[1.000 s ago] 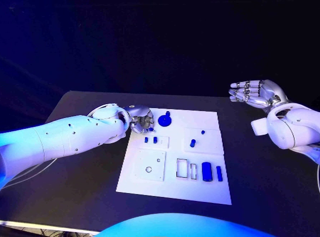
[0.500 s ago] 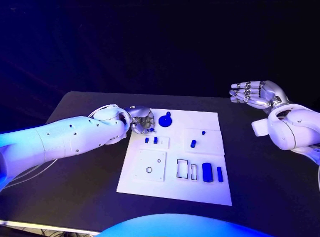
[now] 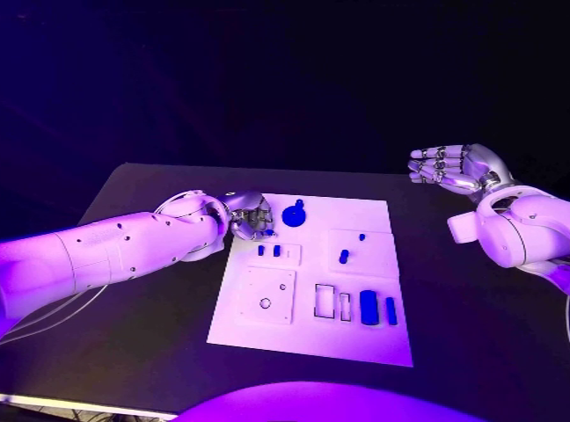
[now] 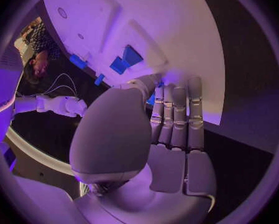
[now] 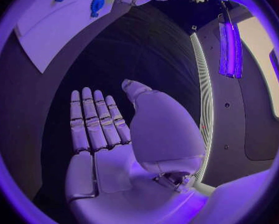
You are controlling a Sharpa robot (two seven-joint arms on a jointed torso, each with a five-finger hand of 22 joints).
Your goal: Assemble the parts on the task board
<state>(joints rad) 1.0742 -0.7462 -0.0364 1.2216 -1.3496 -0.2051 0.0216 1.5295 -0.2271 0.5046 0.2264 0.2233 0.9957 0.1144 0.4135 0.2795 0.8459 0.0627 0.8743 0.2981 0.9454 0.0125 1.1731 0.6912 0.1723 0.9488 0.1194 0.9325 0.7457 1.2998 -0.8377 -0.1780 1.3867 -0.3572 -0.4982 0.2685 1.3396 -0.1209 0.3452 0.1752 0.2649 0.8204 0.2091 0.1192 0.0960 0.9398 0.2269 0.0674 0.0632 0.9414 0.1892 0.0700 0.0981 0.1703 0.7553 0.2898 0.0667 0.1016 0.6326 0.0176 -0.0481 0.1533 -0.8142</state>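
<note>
The white task board [image 3: 313, 330] lies mid-table. On it are a round blue part with a knob [image 3: 294, 214], two small blue parts [image 3: 268, 250], another small one [image 3: 344, 256] and two long blue parts [image 3: 377, 308] beside empty slots. My left hand [image 3: 250, 215] is down at the board's far left corner. In the left wrist view its thumb and fingers [image 4: 173, 109] close round a small blue part [image 4: 153, 99] at the board [image 4: 176, 30]. My right hand [image 3: 453, 167] is raised off the board's far right, fingers apart and empty, as the right wrist view [image 5: 108, 134] confirms.
The black table [image 3: 133, 316] extends around the board on every side. A white plate with holes [image 3: 267, 294] sits on the board's near left. The right wrist view shows the board's far corner [image 5: 46, 30] and the round part [image 5: 97, 5].
</note>
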